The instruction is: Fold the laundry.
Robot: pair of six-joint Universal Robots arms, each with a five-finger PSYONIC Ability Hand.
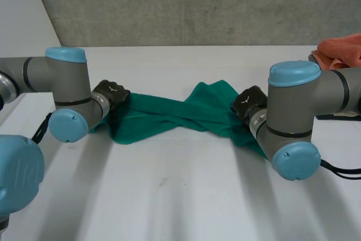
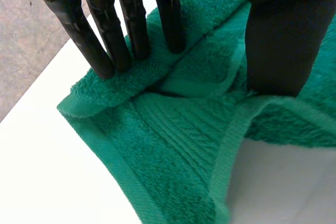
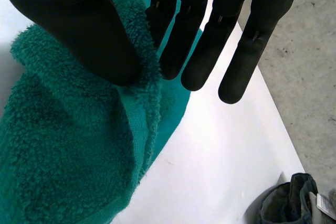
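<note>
Where the left arm ends, the black left hand [image 2: 102, 45] stands with its straight fingers [image 2: 134, 30] pressed into a folded edge of the green terry-cloth towel [image 1: 163, 114], and the thumb [image 2: 278, 40] stands wide apart from them on another part of the towel, so the cloth is not pinched between them. At this end the towel's hemmed border lies flat on the white table [image 1: 180, 196].

The black right hand [image 3: 73, 24] clamps the towel's other end between its thumb and the nearest finger. Its remaining fingers [image 3: 247, 51] are straight and clear of the cloth, and the towel hangs in a thick bunch below the thumb.

Between the two hands the towel runs across the middle of the table as a twisted band, with one loose flap raised near the right hand.

A crumpled orange cloth [image 1: 341, 51] lies at the table's far right corner, well apart from the towel. A dark grey garment [image 3: 286, 203] is on the table at its far edge on the right side.
</note>
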